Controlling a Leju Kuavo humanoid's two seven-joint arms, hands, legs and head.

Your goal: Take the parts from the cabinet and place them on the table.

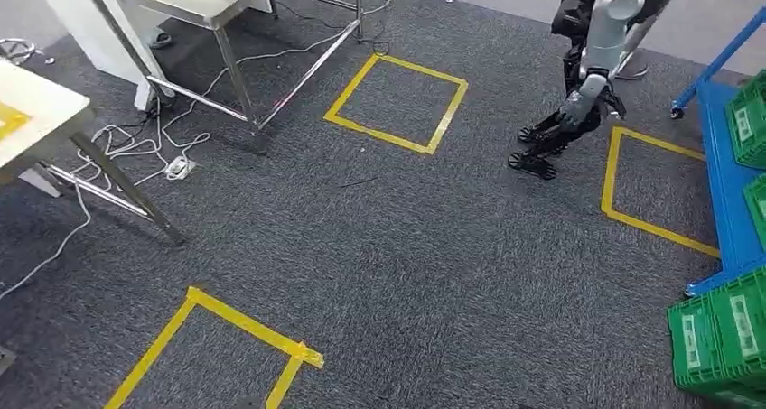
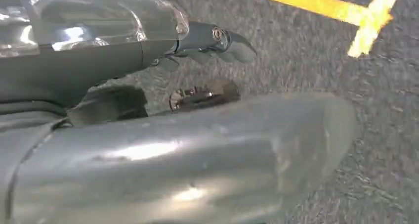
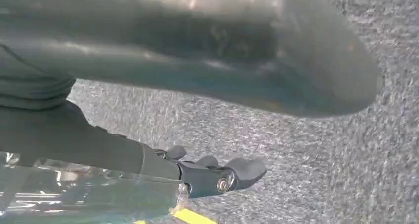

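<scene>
The head view looks down on a grey carpet floor point(image 1: 406, 246) marked with squares of yellow tape point(image 1: 397, 102). A steel-framed table with a pale metal top point(image 1: 194, 7) stands at the floor's far left, with white cables point(image 1: 135, 143) trailing under its legs. The corner of a white-topped table point(image 1: 36, 106) juts in from the left edge. Along the right edge stands a blue metal rack point(image 1: 727, 183) carrying green plastic crates point(image 1: 718, 341), one group near the rack's near end and more further along. Whether any crate holds parts cannot be told from here.

At the upper right of the head view, a silver arm point(image 1: 607, 39) hangs straight down beside a dark body. Its dark fingers dangle loosely well above the carpet, between two tape squares. It cannot be told for certain whose arm this is.

In the left wrist view, the robot's left hand point(image 2: 197, 70) hangs over the carpet, close to a crossing of yellow tape. Its thick grey thumb point(image 2: 197, 159) lies well apart from the darker fingers point(image 2: 217, 38), which reach outward almost straight. The hand is slack and holds nothing.

In the right wrist view, the right hand point(image 3: 207, 135) likewise hangs over bare carpet. Its dark fingers point(image 3: 227, 177) are gently bent and separated from the broad grey thumb point(image 3: 222, 61), with nothing between them.
</scene>
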